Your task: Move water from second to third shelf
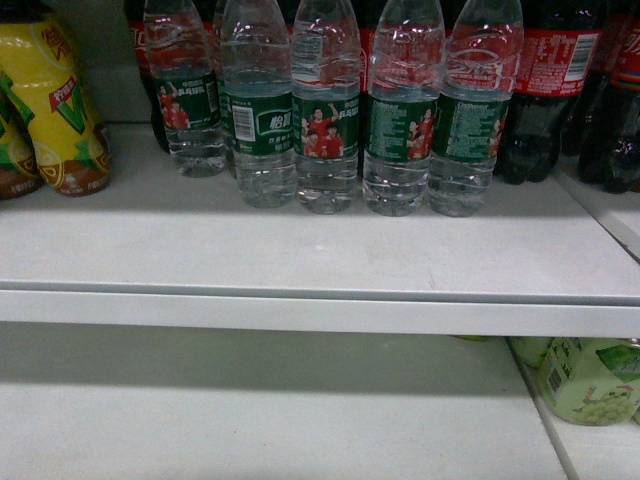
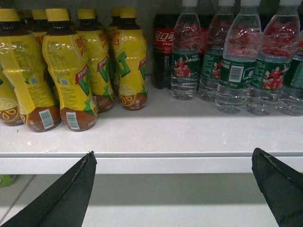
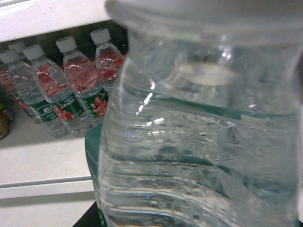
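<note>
One water bottle [image 3: 199, 142], clear and ribbed with a green label, fills the right wrist view, tight against the camera. My right gripper [image 3: 189, 220] is shut on it; only a dark sliver of one finger [image 3: 84, 220] shows under the bottle. Several more water bottles [image 1: 325, 110] stand in a row on the upper white shelf [image 1: 300, 260], also visible in the left wrist view [image 2: 236, 61]. My left gripper [image 2: 173, 156] hangs open and empty in front of that shelf's front edge. Neither gripper appears in the head view.
Yellow-wrapped drink bottles [image 2: 66, 71] crowd the shelf's left side. Dark cola bottles [image 1: 545, 90] stand behind and right of the waters. The lower shelf [image 1: 250, 420] holds pale green bottles [image 1: 590, 380] at its right end.
</note>
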You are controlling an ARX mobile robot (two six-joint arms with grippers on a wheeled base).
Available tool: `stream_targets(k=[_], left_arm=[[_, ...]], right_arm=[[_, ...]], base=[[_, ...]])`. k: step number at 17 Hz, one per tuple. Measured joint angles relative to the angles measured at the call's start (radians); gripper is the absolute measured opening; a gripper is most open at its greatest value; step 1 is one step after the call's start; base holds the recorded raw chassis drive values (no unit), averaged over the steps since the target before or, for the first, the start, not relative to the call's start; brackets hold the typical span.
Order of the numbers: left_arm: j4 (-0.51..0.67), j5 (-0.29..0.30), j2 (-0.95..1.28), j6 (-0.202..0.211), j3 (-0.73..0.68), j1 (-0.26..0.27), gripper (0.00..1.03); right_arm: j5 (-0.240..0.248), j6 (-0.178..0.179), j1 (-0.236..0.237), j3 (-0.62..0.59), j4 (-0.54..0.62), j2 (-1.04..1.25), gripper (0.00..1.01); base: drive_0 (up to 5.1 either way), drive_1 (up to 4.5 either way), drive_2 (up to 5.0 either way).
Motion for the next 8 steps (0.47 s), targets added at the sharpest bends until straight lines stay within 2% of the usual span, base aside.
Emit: stream_targets(k=[8], left_arm=[[0.001,-0.002,0.0,0.0,0.0,0.0,0.98]], right_arm=[[0.0,0.007,0.0,0.002,0.001,-0.001,0.42]], base=[[0.0,0.0,0.0]])
